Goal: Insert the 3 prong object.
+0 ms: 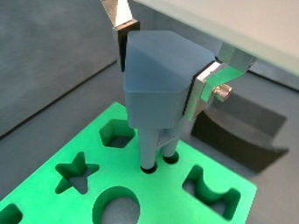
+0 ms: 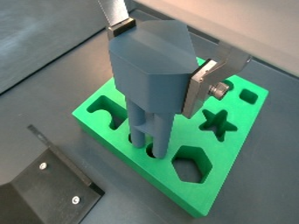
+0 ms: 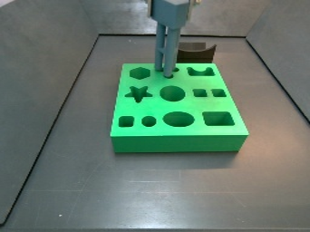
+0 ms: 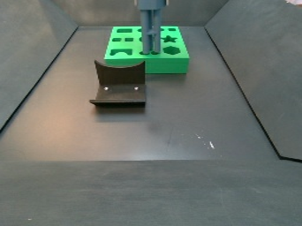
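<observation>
Prongs of a blue-grey pronged piece (image 1: 158, 83) meet the green block (image 1: 87, 144) in a wrist view, their tips at or just inside the small round holes (image 1: 160, 163) at the middle of the block's edge. The gripper (image 2: 158, 57) hangs directly above the block with its silver fingers (image 1: 201, 87) clamped on the piece's wide upper body, holding it upright. In a side view the piece (image 3: 168, 41) stands tall over the block (image 3: 182, 127), so most of its legs remain outside. By this evidence the insertion is begun but not finished: the piece appears lined up and entering, with pressing down and letting go left. The fixture (image 4: 119, 85) stands just beside the block.
</observation>
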